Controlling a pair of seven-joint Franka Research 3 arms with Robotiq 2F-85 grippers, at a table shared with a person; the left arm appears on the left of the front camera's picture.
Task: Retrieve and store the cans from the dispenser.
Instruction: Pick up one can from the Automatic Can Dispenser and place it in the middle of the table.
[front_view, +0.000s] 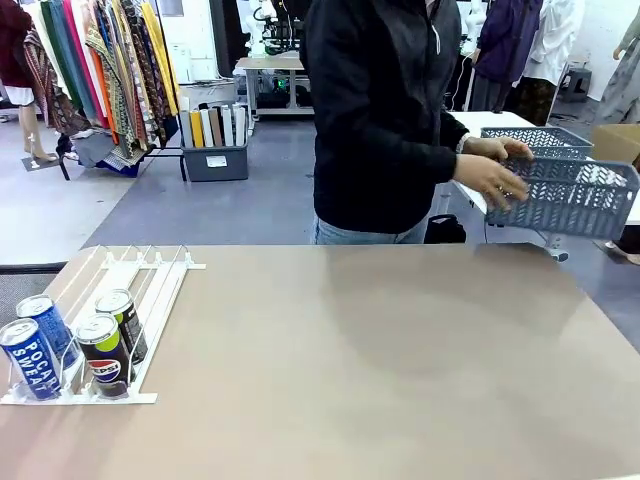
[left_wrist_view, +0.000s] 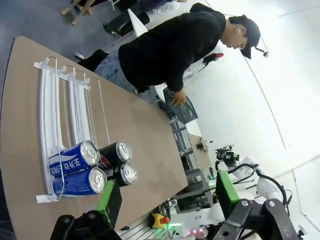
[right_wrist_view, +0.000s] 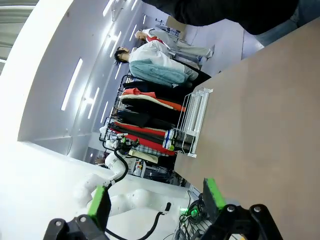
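Nearest you, at the table's left corner, the front Pocari Sweat can (front_view: 28, 358) stands on its base at the low end of the dispenser (front_view: 120, 268), right behind the clear stopper. The second Pocari Sweat can (front_view: 48, 322) stands directly behind it in the same lane. In the next lane to the right you have the front Pepsi can (front_view: 103, 352) with the rear Pepsi can (front_view: 124, 316) close behind it. All four silver tops face up.

Your left gripper (left_wrist_view: 167, 200) is spread wide with nothing between its fingers. In its wrist view the four cans sit just beyond one green pad (left_wrist_view: 106, 197), clear of it.

Moving right, the bare tan table (front_view: 380, 370) stretches across the middle. Beyond its far edge a person (front_view: 380, 120) in a black jacket stands turned to the right. Both of the person's hands (front_view: 490, 178) grip the near rim of a grey mesh basket (front_view: 580, 200), held off the table past its far right corner. A second mesh basket (front_view: 540, 140) sits just behind it.

Your right gripper (right_wrist_view: 156, 200) is also wide apart and holds nothing. It looks along the tabletop, with the dispenser well away at the far end.
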